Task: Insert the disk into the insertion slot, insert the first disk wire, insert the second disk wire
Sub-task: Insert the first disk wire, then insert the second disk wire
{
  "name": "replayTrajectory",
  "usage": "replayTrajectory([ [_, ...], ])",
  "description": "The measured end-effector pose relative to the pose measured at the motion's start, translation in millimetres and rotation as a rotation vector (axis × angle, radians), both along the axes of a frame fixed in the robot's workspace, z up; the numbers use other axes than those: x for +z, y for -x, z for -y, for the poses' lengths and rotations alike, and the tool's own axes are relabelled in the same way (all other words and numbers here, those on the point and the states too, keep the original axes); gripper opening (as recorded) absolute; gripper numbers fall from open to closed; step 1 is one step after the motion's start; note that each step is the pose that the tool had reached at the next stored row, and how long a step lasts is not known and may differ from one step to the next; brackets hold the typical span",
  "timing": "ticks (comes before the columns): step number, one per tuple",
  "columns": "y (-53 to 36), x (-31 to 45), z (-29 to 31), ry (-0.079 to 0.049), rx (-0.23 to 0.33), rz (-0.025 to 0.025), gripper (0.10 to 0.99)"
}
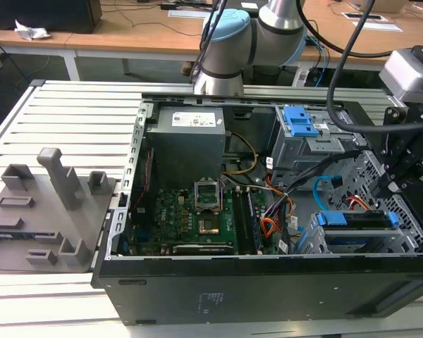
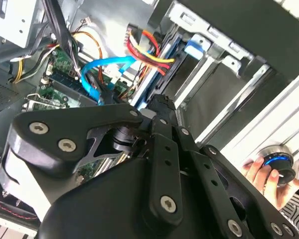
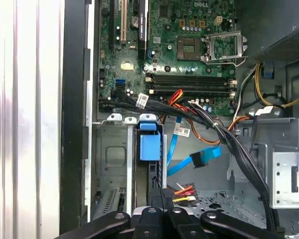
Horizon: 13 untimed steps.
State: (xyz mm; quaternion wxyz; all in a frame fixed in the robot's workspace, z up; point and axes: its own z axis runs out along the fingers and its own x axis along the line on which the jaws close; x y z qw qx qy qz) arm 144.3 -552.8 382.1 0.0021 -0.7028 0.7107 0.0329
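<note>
One step of three looks done: the disk (image 3: 149,147) sits in the insertion slot (image 3: 112,154), its blue carrier at the mouth. The gripper (image 3: 158,199) is above the case near the disk's end, claw pressed together and empty. The tips are half hidden, but the first disk wire hangs free, its plug not seated. The second disk wire (image 3: 192,164) hangs loose beside the cage, dark plug unconnected.
</note>
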Motion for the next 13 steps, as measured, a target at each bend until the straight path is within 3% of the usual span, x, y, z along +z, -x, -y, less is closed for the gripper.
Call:
replayTrajectory([
  [2, 14.6, -0.5, 0.0, 0.0, 0.0, 0.0, 0.106],
  [3, 17.4, -0.9, 0.1, 0.0, 0.0, 0.0, 0.106],
  [13, 17.5, -1.0, 0.0, 0.0, 0.0, 0.0, 0.106],
])
